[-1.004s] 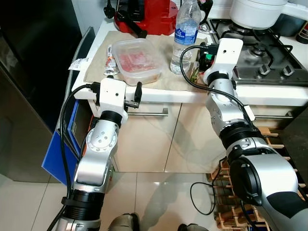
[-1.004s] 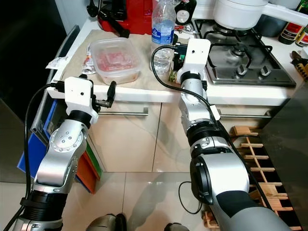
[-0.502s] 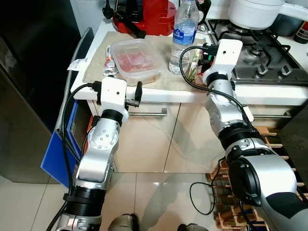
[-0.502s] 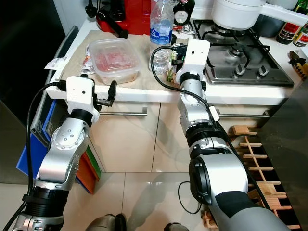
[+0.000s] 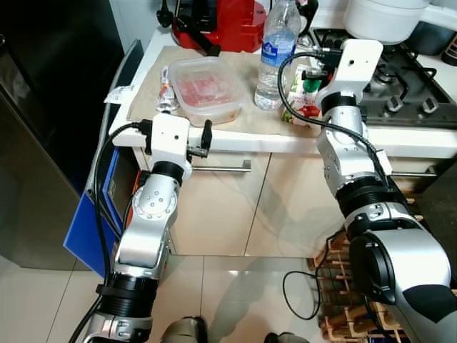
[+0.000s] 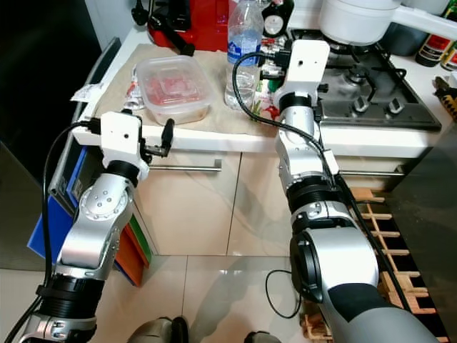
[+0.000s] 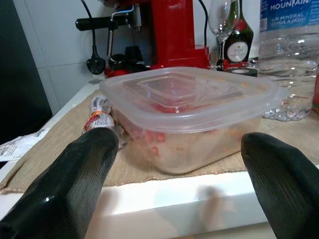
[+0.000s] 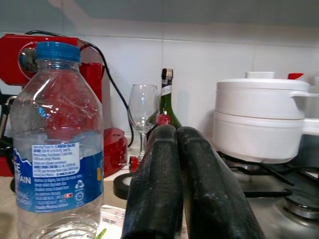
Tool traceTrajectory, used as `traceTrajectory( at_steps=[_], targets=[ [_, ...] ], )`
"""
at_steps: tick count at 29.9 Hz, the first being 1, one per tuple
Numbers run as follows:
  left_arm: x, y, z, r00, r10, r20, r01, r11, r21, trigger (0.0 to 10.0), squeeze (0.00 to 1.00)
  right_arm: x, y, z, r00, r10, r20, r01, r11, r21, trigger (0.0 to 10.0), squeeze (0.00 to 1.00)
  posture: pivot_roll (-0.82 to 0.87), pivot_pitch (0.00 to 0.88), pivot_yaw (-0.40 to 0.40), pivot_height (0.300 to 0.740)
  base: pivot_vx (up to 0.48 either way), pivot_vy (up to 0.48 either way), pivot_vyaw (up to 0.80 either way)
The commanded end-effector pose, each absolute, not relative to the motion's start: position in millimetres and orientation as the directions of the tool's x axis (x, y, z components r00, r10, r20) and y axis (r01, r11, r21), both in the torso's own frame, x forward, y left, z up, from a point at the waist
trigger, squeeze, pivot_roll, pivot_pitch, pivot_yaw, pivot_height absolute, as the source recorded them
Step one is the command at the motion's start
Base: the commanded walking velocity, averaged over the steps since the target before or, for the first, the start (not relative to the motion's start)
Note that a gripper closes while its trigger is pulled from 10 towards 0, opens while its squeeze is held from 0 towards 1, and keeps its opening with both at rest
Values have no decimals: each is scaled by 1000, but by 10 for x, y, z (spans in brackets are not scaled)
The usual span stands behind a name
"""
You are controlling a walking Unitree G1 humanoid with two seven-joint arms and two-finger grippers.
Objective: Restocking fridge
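Note:
A clear lidded container [image 5: 207, 89] of pink food sits on a beige mat [image 5: 235, 118] near the counter's front edge. My left gripper [image 5: 206, 137] is open just above that edge, its fingers [image 7: 84, 174] spread either side of the container [image 7: 189, 114] but short of it. A water bottle [image 5: 275, 53] stands upright to the container's right. My right gripper [image 8: 179, 133] is shut on nothing, raised above the counter just right of the bottle [image 8: 55, 144]. A small red and green packet [image 5: 305, 96] lies below it.
Wrapped sausages [image 5: 165, 91] lie left of the container. A red coffee machine [image 5: 221, 21] stands behind it, and a wine glass [image 8: 143, 107] and dark bottle [image 8: 165, 99] further back. Gas hob [image 5: 410, 93] with white pot [image 5: 382, 18] at right. Dark fridge [image 5: 50, 93] at left, wooden rack [image 5: 343, 314] on the floor.
My right arm has lifted and swung right, away from the bottle, uncovering the red and green packet. The left arm has stayed where it was.

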State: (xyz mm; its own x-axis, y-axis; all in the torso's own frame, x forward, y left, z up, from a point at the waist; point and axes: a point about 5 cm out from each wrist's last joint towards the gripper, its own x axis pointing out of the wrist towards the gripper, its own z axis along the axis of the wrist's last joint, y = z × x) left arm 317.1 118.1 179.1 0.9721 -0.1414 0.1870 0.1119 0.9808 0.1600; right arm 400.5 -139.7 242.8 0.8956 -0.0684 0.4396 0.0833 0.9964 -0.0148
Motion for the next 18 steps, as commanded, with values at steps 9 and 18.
traceTrajectory(
  at_steps=[9,18],
  targets=[
    [3188,1170,1818,970,-141,200,110,981,159,10000,0,3943,-1061,2324,910,25,414,-30,1000,5,10000,1000,111,74,-8,740,0,0,0],
    [3188,1181,1821,970,-135,201,103,982,160,10000,0,3879,-973,2234,908,33,418,-21,999,-33,10000,1000,111,77,-11,740,0,0,0]
  ],
)
